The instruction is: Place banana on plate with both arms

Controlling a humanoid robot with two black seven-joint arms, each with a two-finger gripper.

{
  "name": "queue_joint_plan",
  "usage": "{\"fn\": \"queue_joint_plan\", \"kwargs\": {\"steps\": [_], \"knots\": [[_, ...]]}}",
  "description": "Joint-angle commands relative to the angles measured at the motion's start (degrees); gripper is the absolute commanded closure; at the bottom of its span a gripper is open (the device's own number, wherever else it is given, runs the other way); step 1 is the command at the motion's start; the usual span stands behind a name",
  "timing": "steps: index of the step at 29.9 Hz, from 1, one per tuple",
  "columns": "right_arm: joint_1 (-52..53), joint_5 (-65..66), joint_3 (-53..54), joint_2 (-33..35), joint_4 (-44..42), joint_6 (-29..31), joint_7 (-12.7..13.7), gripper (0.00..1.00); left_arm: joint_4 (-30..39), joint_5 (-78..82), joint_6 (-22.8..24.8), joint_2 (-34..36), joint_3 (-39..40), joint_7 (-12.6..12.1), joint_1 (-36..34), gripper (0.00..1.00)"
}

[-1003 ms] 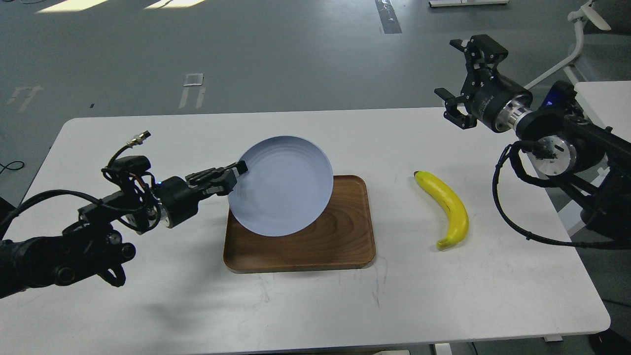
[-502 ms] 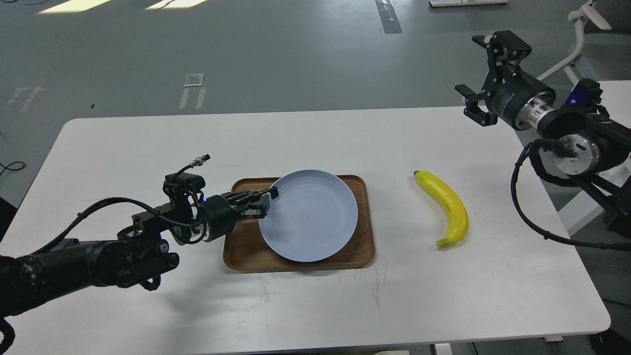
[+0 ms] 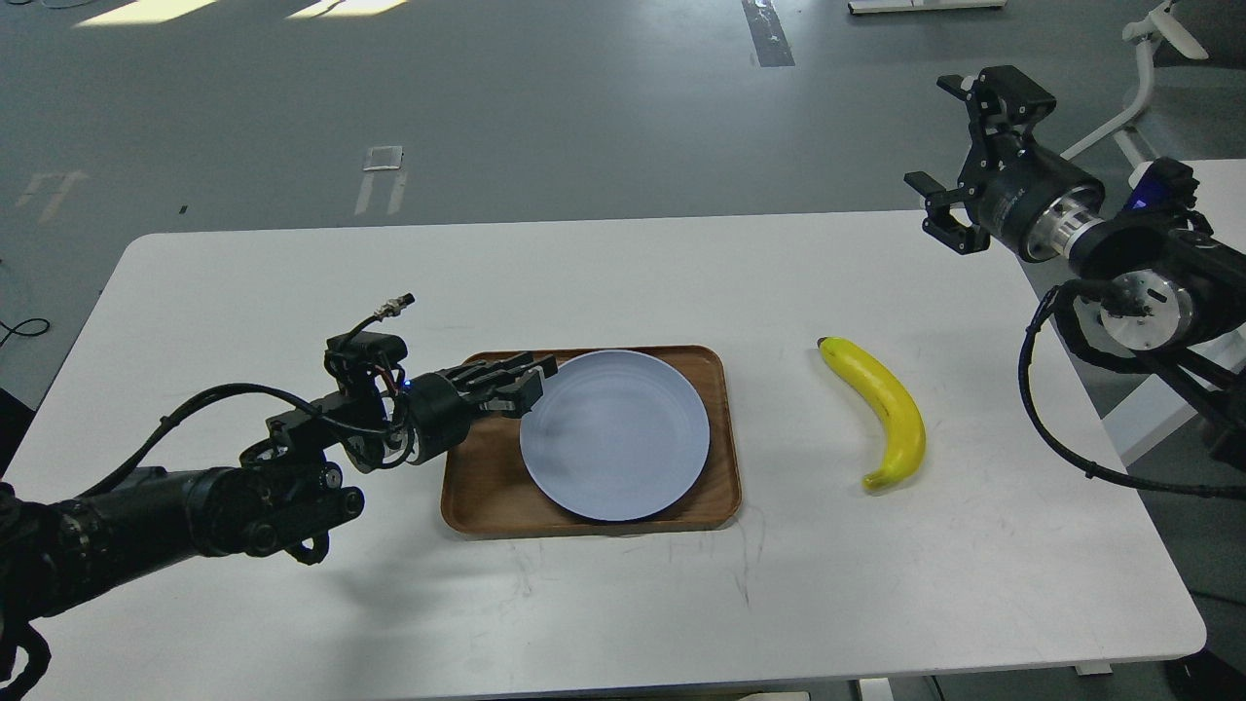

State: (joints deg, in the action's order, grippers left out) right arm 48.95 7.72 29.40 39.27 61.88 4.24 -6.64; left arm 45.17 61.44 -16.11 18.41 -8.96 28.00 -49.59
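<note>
The pale blue plate (image 3: 615,435) lies flat inside the brown wooden tray (image 3: 484,487) at the middle of the table. My left gripper (image 3: 533,383) sits at the plate's upper left rim, low over the tray; its fingers (image 3: 516,371) are spread and no longer clamp the rim. The yellow banana (image 3: 884,410) lies on the table to the right of the tray, dark tip pointing away from me. My right gripper (image 3: 959,161) is open and empty, raised above the table's far right corner, well beyond the banana.
The white table (image 3: 623,594) has its right edge well to the right of the banana. A second white surface (image 3: 1202,190) and a white stand stand at the far right. The left arm's cables (image 3: 365,341) stick up beside the tray.
The plate was lowered from a tilted, lifted hold to lie flat in the tray, and my left gripper let go of its rim. My right gripper moved a little to the right.
</note>
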Motion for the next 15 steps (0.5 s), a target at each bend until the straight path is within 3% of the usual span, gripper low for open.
{"fn": "queue_joint_plan", "kwargs": {"steps": [1,4,6,8,11,15], "knots": [[0.2,8.0,-3.2,2.7,2.4,0.2,0.0,0.0,-0.1,-9.5,-0.5,0.4,8.2,0.0,-0.3,0.03],[1.2,28.4,-9.8,6.2,4.6,0.2,0.0,0.0,0.3,-17.8,1.2,2.1,11.9,0.0,-2.9,0.03],[1.8,45.0,-13.0,8.1,6.4,0.2,-0.3,0.01,0.5,-23.3,5.1,3.8,12.7,0.0,-4.7,0.03],[1.4,58.1,-16.0,10.1,7.0,0.2,-1.9,0.01,0.5,-33.4,13.9,5.3,16.3,0.0,-5.2,0.02],[1.5,64.1,-19.5,10.3,6.7,-0.2,-2.9,0.03,0.5,-41.6,21.6,6.9,20.4,0.0,-5.2,0.02],[1.6,70.4,-23.2,10.0,5.8,-0.5,-3.8,0.04,0.4,-46.9,25.5,8.3,23.8,0.0,-5.0,0.02]]}}
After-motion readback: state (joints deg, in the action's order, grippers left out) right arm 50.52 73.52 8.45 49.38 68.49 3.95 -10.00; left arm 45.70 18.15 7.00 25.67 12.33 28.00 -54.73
